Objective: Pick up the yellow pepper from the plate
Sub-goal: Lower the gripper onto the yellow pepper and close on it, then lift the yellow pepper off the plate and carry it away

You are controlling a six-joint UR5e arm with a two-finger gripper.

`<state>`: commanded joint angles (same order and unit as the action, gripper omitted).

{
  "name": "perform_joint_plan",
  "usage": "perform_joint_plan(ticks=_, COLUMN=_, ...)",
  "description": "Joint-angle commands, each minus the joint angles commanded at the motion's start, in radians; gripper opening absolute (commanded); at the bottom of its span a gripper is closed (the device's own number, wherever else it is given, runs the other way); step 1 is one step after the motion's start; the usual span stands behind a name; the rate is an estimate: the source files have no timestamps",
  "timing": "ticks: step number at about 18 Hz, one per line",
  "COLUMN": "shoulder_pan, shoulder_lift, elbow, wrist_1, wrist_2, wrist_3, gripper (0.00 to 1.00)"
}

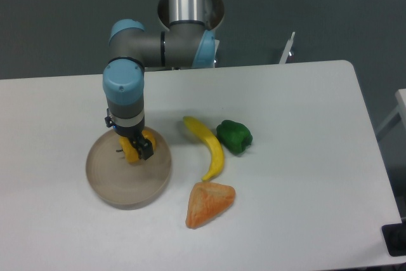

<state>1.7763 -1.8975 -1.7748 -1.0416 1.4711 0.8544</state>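
Note:
The yellow pepper point(135, 148) is small and yellow-orange. It sits over the far part of the round beige-grey plate point(129, 179) at the left of the table. My gripper point(136, 149) points down from the arm above and its dark fingers are open above the pepper. The fingers and wrist hide much of the pepper. I cannot tell whether the pepper still touches the plate or hangs just above it.
A long curved yellow banana point(209, 145) lies right of the plate. A green pepper point(235, 136) sits beside the banana. An orange triangular wedge point(209, 203) lies near the front. The arm's base stands behind the table's far edge.

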Motion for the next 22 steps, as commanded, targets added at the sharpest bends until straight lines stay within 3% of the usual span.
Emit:
perform_joint_plan(ticks=2, shoulder_pan=0.000, shoulder_lift=0.000, elbow=0.000, wrist_1=0.000, wrist_2=0.000, wrist_3=0.000, gripper=1.00)
perform_joint_plan(ticks=3, shoulder_pan=0.000, shoulder_lift=0.002, elbow=0.000, wrist_1=0.000, wrist_2=0.000, wrist_3=0.000, gripper=0.64)
perform_joint_plan(ticks=5, shoulder_pan=0.002, shoulder_lift=0.006, elbow=0.000, wrist_1=0.000, wrist_2=0.002, wrist_3=-0.006, gripper=0.35)
perform_joint_plan(ticks=6, shoulder_pan=0.002, shoulder_lift=0.009, elbow=0.002, wrist_1=0.000, wrist_2=0.002, wrist_3=-0.018, gripper=0.31)
perform_joint_plan(ticks=15, shoulder_pan=0.028, shoulder_lift=0.070, elbow=0.075, wrist_1=-0.006, wrist_2=-0.006, wrist_3=-0.026, gripper=0.30)
perform_joint_plan(ticks=22, shoulder_pan=0.187, shoulder_lift=0.132, elbow=0.097, wrist_1=-0.015, wrist_2=-0.017, wrist_3=-0.014, gripper=0.30)
